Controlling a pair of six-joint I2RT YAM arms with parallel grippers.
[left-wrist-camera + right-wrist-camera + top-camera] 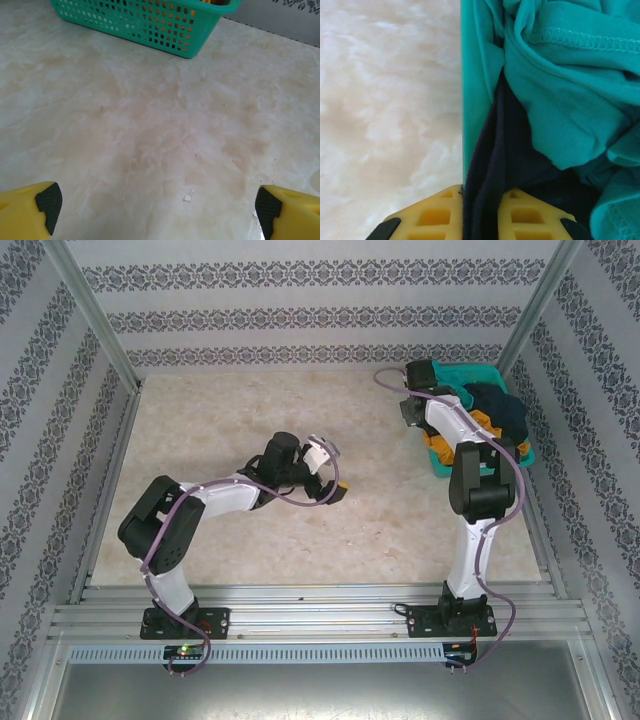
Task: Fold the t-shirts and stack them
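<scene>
Top external, teal basket (527, 454), t-shirts (500, 408) heaped inside

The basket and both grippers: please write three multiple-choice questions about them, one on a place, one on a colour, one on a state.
1. Where on the table does the basket stand?
A) near left corner
B) far right
C) centre
2. What colour is the t-shirt in the right gripper?
A) red
B) white
C) dark navy
3. How is the left gripper?
A) open, holding nothing
B) shut on a t-shirt
C) shut on the basket

Answers:
1 B, the top view shows it far right.
2 C, dark cloth sits between the shut jaws.
3 A, its jaws stand wide apart over bare table.
</scene>
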